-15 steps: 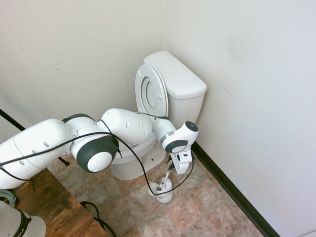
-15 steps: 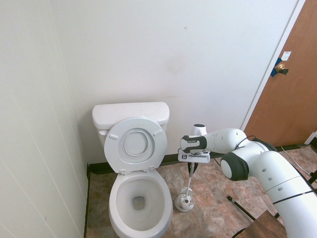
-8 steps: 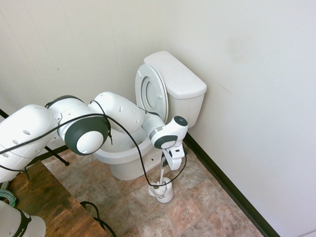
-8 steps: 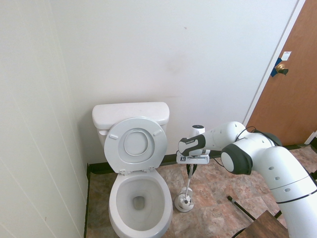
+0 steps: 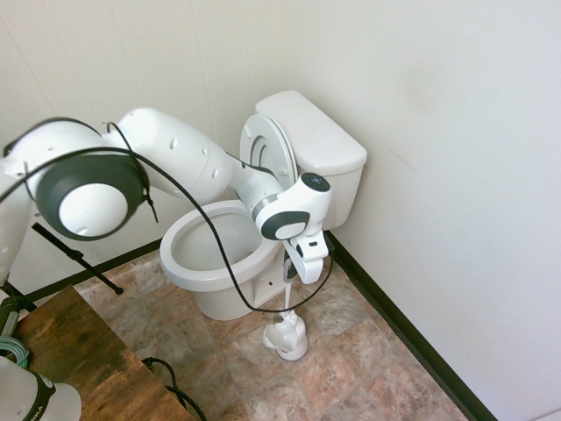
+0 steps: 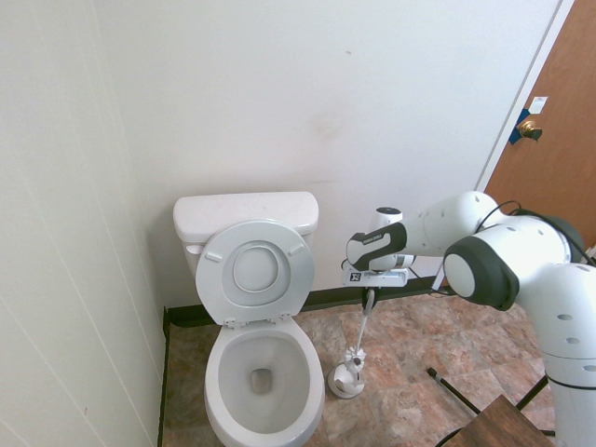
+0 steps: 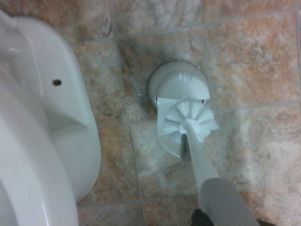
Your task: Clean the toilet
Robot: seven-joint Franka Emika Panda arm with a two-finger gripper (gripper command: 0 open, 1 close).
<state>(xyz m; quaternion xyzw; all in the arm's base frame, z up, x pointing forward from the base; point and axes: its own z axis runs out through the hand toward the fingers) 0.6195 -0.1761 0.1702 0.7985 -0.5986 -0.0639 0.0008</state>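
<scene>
**Bathroom corner, brush being lifted out of holder**

Mottled brown tile floor [image 5: 351, 368], white walls. Large white ceramic toilet [image 6: 256, 372] in corner, lid up. Hand [image 6: 369, 303] closed on white toilet brush [image 7: 188, 121] handle, bristles still at mouth of small white holder [image 5: 287, 338] beside bowl.

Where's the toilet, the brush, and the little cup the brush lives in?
toilet [image 6: 263, 383]: second exterior view, inside of the bowl.
brush [image 7: 189, 123]: wrist view, white bristle head.
brush holder [image 5: 287, 338]: first exterior view, its side on the floor.
</scene>
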